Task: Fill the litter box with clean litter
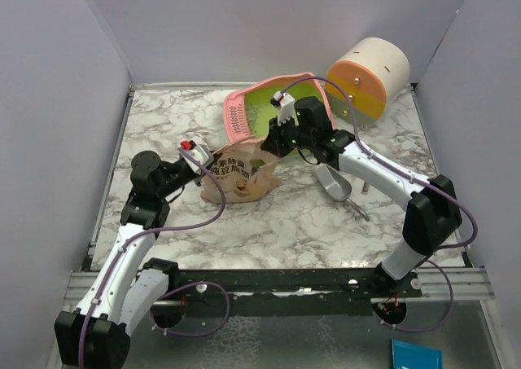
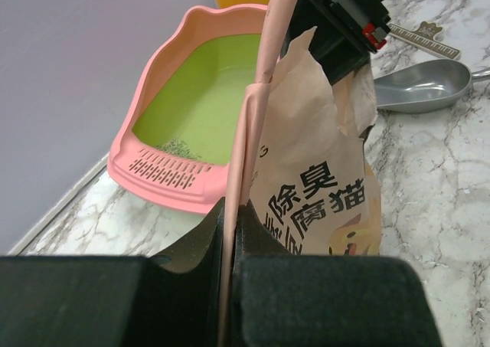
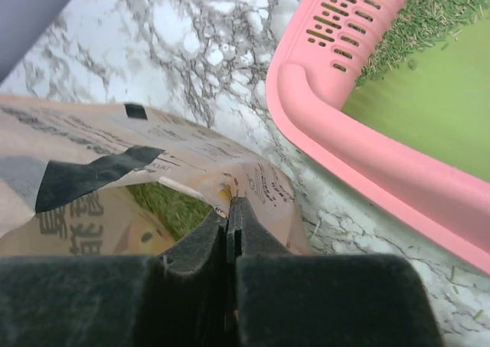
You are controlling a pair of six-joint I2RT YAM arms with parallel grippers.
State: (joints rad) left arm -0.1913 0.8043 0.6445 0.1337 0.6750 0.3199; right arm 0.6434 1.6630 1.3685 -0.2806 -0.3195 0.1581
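Two grippers, both clamped on the same tan paper pouch [image 1: 240,177] printed with Chinese characters. The left gripper [image 2: 230,232] has its jaws pressed nearly together on a thin pinkish edge of the pouch. The right gripper [image 3: 232,224] is pinched tight on the torn lip at the pouch mouth, with no gap showing between its fingers.

The right wrist view looks into that mouth, and there is greenish material inside. It also catches pale greenish-grey litter granules [image 3: 429,10] piled against the slotted grille of the pink plastic litter box [image 3: 360,155]. From the left wrist, only a small scatter shows by the grille, the rest of the green floor bare.

The top view alone gives the layout: the pouch is held upright over the marble table [image 1: 277,230], stretched left to right between the two grippers, its mouth at the right gripper, just beside the box. The box sits at the far middle, its long axis running from near-left to far-right, grille end to the left, far end by the white, orange and yellow round cabinet [image 1: 368,77]. A grey metal scoop [image 1: 335,183] lies under the right arm.
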